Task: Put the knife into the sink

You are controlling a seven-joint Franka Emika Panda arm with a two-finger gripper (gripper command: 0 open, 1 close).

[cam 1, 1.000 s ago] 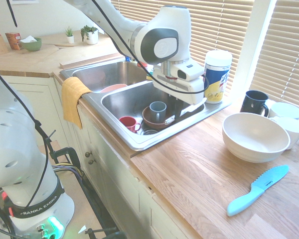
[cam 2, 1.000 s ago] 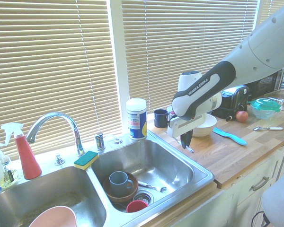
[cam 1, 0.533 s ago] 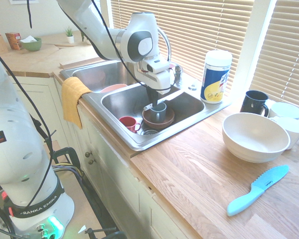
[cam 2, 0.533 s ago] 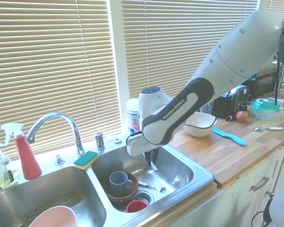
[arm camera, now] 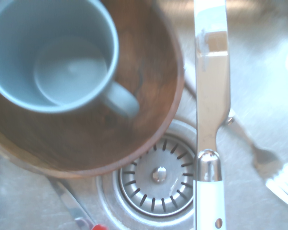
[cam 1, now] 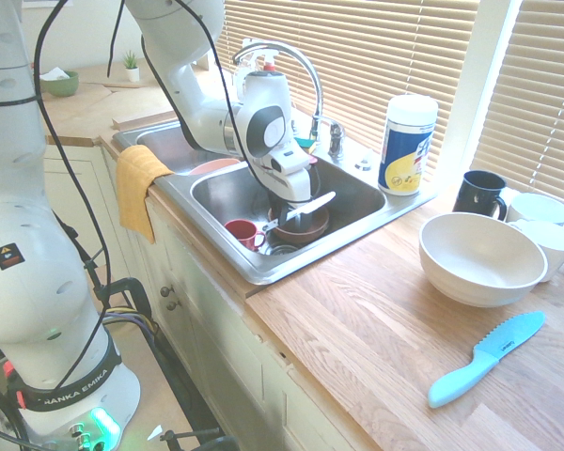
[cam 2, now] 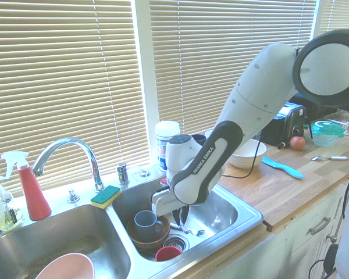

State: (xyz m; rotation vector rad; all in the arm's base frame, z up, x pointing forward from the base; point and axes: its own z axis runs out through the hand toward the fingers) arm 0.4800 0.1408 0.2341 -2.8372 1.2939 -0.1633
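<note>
Knife (cam 1: 303, 208) pinched in the fingers (cam 1: 284, 222), low inside the right basin of the sink (cam 1: 227, 188).
It hangs just above the drain (arm camera: 158, 173), beside the brown bowl (cam 2: 145, 235) holding a grey mug (cam 2: 145, 221), with a fork (arm camera: 273, 172) near. Best let go low, clear of the crockery. The arm's sleeve reads "FRANKA EMIKA"; the wipes tub (cam 1: 406, 144) label is too small to read.

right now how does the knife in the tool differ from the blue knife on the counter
The knife has a silver metal blade and a pale handle; the blue knife is one light blue colour all over, with a serrated edge. The knife is held in the shut tool above the sink; the blue knife lies flat on the wooden counter, untouched. Only the held one is a slim table knife.
</note>
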